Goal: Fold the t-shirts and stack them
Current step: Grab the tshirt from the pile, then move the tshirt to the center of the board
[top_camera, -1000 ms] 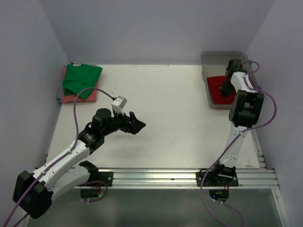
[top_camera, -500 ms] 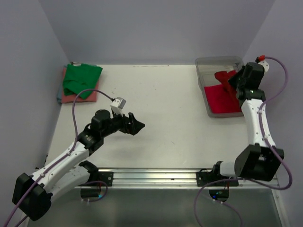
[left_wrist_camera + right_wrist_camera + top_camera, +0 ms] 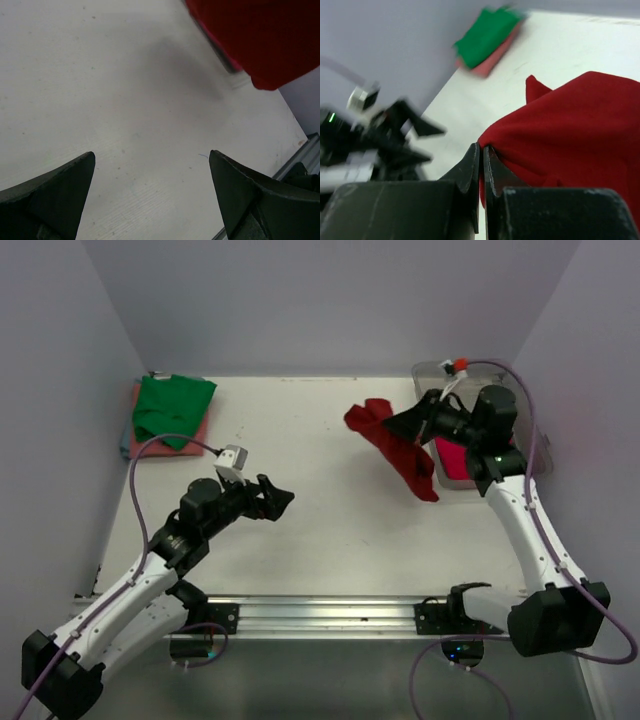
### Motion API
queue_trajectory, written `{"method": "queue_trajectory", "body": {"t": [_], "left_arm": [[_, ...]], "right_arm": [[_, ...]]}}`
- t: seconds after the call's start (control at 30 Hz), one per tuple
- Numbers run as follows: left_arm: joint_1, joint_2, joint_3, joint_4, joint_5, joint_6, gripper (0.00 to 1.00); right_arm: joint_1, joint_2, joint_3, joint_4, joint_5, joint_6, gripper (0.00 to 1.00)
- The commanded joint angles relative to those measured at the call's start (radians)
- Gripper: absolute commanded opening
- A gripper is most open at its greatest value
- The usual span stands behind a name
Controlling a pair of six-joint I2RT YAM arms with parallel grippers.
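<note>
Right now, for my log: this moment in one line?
left end effector: open | right end effector: shut on dark red t-shirt

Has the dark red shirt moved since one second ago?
Yes. The right gripper, shut on it, has carried the dark red shirt left, out of the clear tub; it now hangs over the table.

Dark red t-shirt [image 3: 395,445]: large, bunched and creased, pinched at 1 edge in the right tool [image 3: 481,150], hanging in loose folds above the counter [image 3: 320,500] just left of the clear tub [image 3: 440,367]. Bright pinkish-red t-shirt [image 3: 455,462]: lies inside the tub, partly hidden. Green t-shirt [image 3: 172,405]: roughly folded, on top of the salmon pink t-shirt [image 3: 192,443], both at the counter's far-left corner.
</note>
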Motion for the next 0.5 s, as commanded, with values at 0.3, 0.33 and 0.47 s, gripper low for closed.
{"method": "queue_trajectory", "body": {"t": [0.3,0.33,0.47], "left_arm": [[-0.004,-0.21,0.08,-0.197,-0.401,-0.077,1.0],[-0.004,-0.218,0.082,-0.204,-0.41,-0.078,1.0],[-0.004,-0.219,0.094,-0.221,-0.421,-0.077,1.0]], "right_arm": [[0.396,0.231,0.253,-0.564,0.093,-0.475,0.36],[0.422,0.252,0.261,-0.573,0.177,-0.459,0.36],[0.43,0.335,0.3,-0.612,0.524,-0.378,0.76]]}}
